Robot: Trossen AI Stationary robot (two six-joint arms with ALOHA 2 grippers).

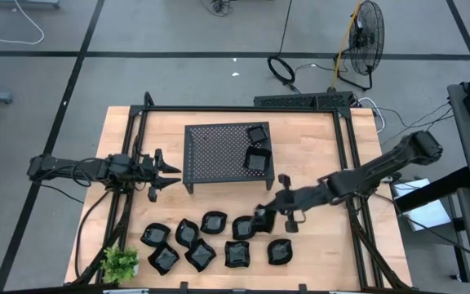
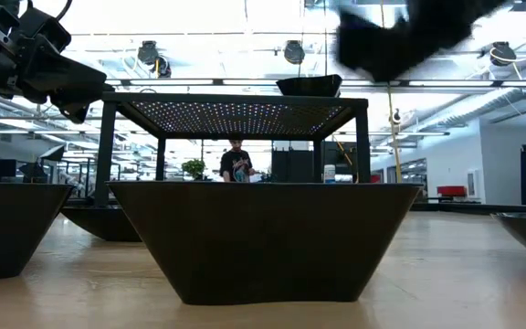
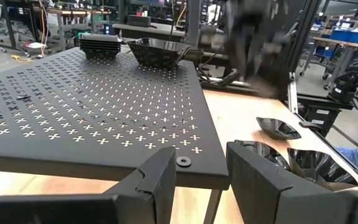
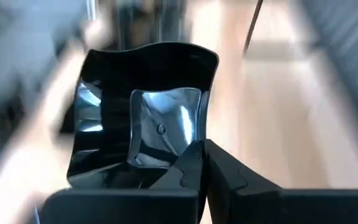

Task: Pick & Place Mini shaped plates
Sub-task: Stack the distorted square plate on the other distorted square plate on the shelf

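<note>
Right end effector point(image 4: 197, 163), pinching square plate point(image 4: 143, 112) rim

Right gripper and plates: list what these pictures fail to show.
- Right gripper: blurred in the low view.
- Plates on the rack: high view doesn't show how many are in each stack.
- Low view: a near plate hides the rest.
</note>
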